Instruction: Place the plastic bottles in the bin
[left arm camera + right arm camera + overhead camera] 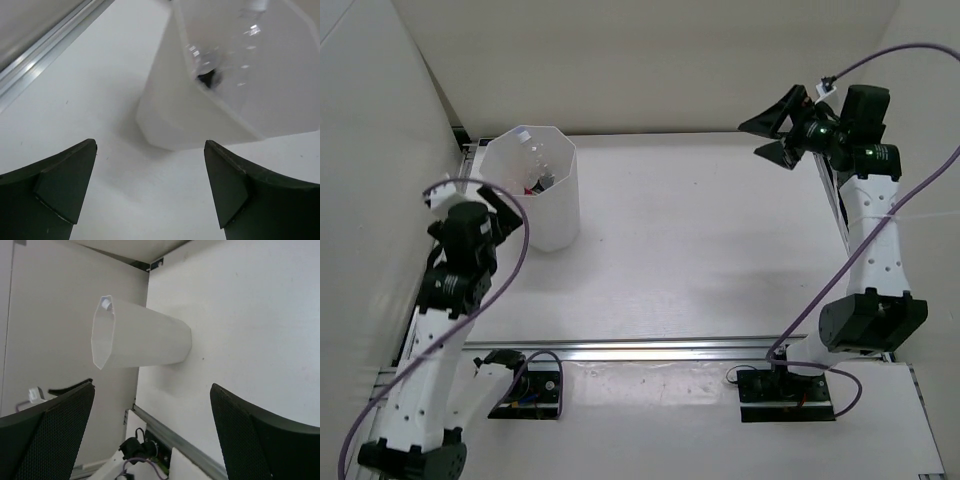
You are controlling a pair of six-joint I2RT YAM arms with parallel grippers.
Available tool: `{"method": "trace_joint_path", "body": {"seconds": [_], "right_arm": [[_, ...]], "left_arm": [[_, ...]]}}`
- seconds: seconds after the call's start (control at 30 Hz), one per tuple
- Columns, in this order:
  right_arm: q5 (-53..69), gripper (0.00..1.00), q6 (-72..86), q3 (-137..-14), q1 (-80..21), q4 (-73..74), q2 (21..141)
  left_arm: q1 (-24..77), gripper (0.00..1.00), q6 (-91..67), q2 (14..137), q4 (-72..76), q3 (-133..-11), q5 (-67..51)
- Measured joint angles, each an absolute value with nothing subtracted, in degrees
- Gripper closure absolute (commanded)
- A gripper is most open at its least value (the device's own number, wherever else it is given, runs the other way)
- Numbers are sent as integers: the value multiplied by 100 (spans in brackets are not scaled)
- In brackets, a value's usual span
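The bin [555, 215], a tall white translucent container with faceted walls widening to its rim, stood upright on the white table [720, 250] at its far left, close to the side wall [370, 150]. The plastic bottles [538, 184] lay inside it, jumbled together: from above, a bit of red label and something dark showed low in the bin, and a white cap [523, 132] sat up near the far rim. In the left wrist view a black cap [210, 78] and the glinting body of a clear bottle [247, 27] could be seen through the open top; how many bottles were there could not be told. The left gripper [150, 145] hung just beside the bin on its near side, tilted down toward the base of the wall, its jaws spread wide with only bare table between them. The right gripper [152, 387] was raised at the far right of the table, well apart from the bin and facing it, jaws likewise wide and holding nothing.
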State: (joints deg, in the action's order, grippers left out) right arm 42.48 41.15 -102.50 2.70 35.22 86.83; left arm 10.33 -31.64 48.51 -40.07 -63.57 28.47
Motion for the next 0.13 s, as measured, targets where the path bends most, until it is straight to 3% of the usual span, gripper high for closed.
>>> {"method": "trace_joint_path", "body": {"seconds": [0.13], "right_arm": [[4307,0,4270,-9950,336,3726,8711]], "left_arm": [[1033,1,-3695,3935,-4165,-5227,3409]]}}
